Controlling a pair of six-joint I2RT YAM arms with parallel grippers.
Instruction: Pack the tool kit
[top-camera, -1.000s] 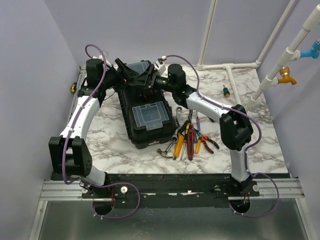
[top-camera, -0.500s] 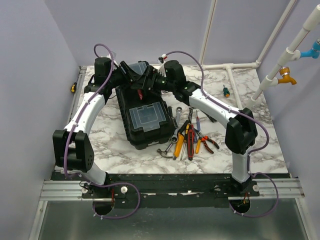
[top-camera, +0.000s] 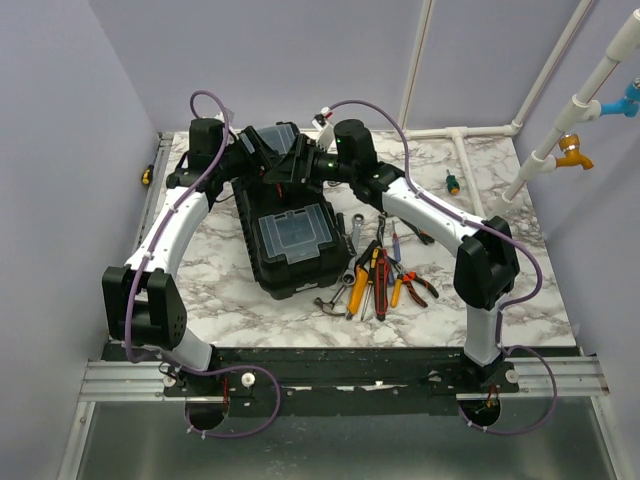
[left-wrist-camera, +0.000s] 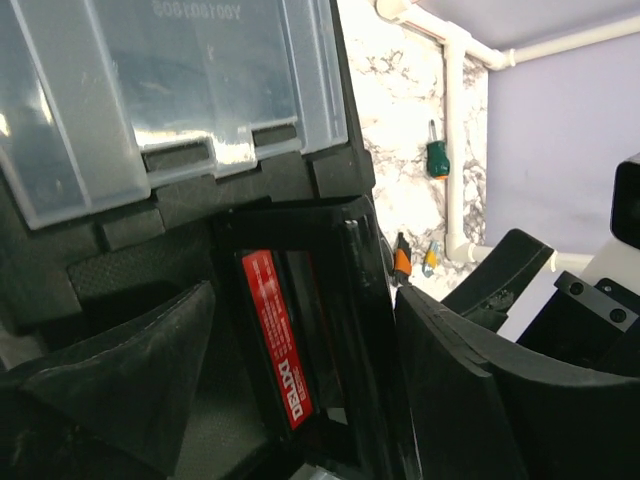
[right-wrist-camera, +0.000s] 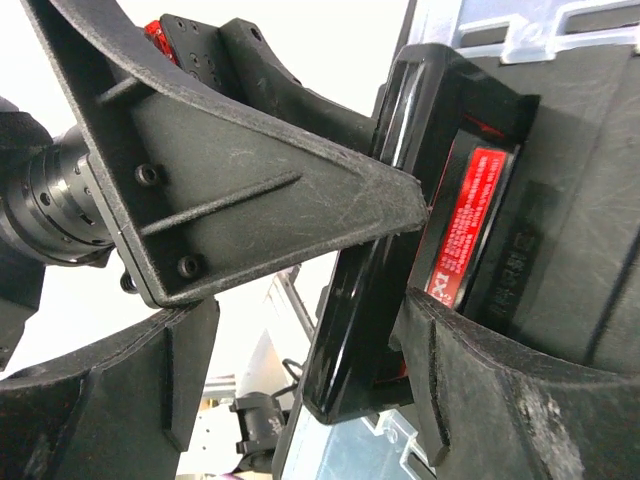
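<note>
One toolbox (top-camera: 300, 262) lies in the middle of the table (top-camera: 220, 290), its long side running near to far. It has two clear lids, one at the near end (top-camera: 292, 232) and one at the far end (top-camera: 272, 135). What is under them cannot be made out.

Both arms meet over the far half of the box. The left gripper (left-wrist-camera: 300, 295) is spread wide around the black bar (right-wrist-camera: 395, 110) that carries the red label (left-wrist-camera: 277, 335), with a gap on its left side. The right gripper (right-wrist-camera: 312, 300) straddles the same bar, also wide, and grips nothing.

The tools (top-camera: 378, 280) are in a heap just right of the box. One hammer (top-camera: 328, 300) lies nearest; the rest overlap too much to count. One green screwdriver (top-camera: 452, 183) lies apart at far right, and one yellow-handled tool (top-camera: 147, 176) at the far left edge.
</note>
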